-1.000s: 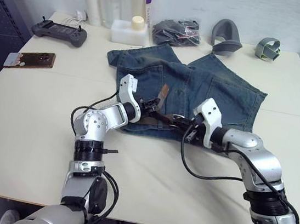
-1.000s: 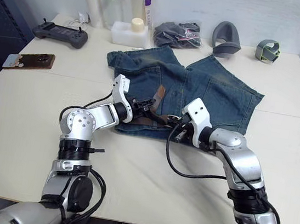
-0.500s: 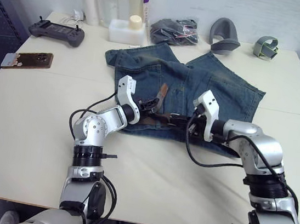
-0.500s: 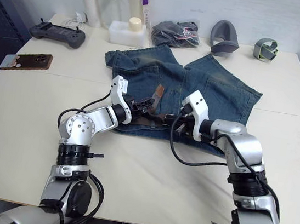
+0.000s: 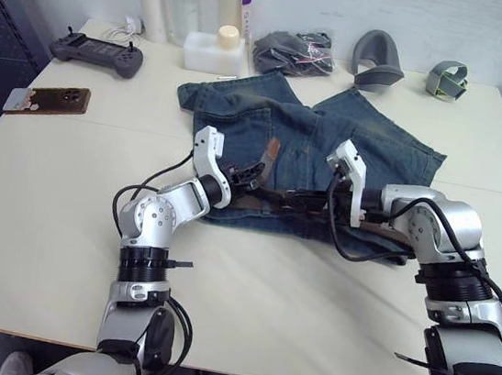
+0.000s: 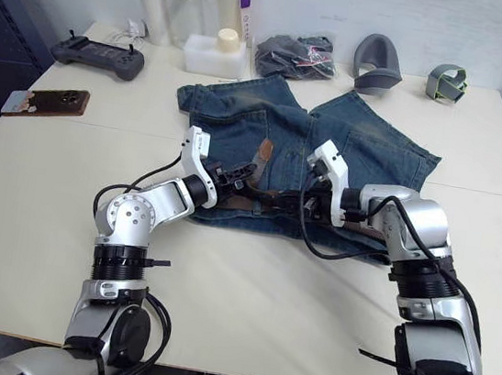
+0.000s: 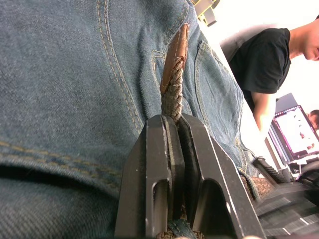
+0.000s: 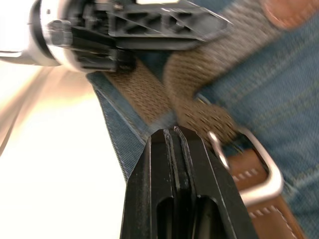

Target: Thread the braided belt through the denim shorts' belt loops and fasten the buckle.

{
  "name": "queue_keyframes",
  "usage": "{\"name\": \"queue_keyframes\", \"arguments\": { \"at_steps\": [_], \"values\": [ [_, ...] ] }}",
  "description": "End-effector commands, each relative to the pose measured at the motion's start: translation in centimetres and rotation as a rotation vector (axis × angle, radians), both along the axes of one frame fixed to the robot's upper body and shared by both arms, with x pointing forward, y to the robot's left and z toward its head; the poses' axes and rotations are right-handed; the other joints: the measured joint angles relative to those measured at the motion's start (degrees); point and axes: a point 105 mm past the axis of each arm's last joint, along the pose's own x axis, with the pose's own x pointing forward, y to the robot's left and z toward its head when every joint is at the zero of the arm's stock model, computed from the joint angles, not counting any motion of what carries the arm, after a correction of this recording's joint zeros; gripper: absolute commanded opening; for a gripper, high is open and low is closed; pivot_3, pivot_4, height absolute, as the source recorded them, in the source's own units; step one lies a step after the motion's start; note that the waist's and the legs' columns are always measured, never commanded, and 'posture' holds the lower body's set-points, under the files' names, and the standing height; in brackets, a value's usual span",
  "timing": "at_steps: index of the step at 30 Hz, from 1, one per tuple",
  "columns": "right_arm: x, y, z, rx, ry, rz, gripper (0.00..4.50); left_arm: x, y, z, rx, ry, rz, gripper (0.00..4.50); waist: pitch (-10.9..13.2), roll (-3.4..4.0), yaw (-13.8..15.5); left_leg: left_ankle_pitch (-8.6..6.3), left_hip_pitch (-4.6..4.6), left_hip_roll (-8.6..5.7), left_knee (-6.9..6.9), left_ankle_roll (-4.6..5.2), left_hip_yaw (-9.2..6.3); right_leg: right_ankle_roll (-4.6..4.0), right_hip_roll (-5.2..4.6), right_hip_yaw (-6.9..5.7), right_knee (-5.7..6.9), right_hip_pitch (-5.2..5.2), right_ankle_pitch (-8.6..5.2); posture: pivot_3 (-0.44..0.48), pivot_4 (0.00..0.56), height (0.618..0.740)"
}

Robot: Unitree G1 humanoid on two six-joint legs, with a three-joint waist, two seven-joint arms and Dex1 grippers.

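Although the braided belt [image 5: 273,197] lies along the near waistband of the denim shorts [image 5: 367,152] on the counter [image 5: 55,199], fastening seems unfinished: left tool [image 7: 173,130] pinches its tan-tipped end, right tool [image 8: 175,137] is closed beside the buckle [image 8: 256,169].

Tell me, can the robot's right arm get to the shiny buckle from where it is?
Probably yes. The right gripper sits right beside the buckle at the shorts' waistband, fingers shut, with nothing between them. The belt crosses close by, pinched in the left gripper.
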Motion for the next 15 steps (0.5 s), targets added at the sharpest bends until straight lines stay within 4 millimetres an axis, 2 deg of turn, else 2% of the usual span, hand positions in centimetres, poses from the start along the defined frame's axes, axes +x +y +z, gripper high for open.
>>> {"name": "queue_keyframes", "arguments": {
  "at_steps": [1, 8, 12, 15],
  "values": [
    [0.3, 0.5, 1.9, 0.039, -0.048, 0.036, 0.03, -0.4, -0.2, 0.8, -0.016, -0.036, -0.002, 0.00, 0.0, 0.00, 0.0, 0.00, 0.00, 0.00, 0.00, 0.00, 0.01, 0.00, 0.00, 0.00, 0.00, 0.00, 0.00, 0.000, 0.150, 0.648],
    [1.5, 0.0, 3.4, 0.052, -0.066, 0.029, 0.03, -0.6, -0.2, 0.5, -0.012, -0.029, 0.003, 0.00, 0.0, 0.00, 0.0, 0.00, 0.00, 0.00, -0.04, -0.01, 0.01, 0.00, 0.00, 0.00, -0.04, 0.00, 0.00, 0.000, 0.150, 0.648],
    [1.8, 0.1, 2.3, 0.016, -0.042, 0.033, 0.03, -0.6, -0.3, 0.4, -0.011, -0.029, 0.007, 0.00, 0.0, 0.00, 0.0, 0.00, 0.01, 0.00, -0.06, -0.01, 0.01, 0.00, 0.00, -0.01, -0.07, 0.01, 0.00, 0.000, 0.150, 0.648],
    [2.0, -0.3, 0.7, -0.018, 0.008, 0.011, 0.03, -0.6, -0.3, 0.4, -0.002, -0.033, 0.012, 0.00, 0.0, 0.00, 0.0, 0.00, 0.01, 0.00, -0.07, -0.01, 0.01, 0.00, 0.00, -0.01, -0.09, 0.01, 0.00, 0.000, 0.150, 0.648]
  ]
}}
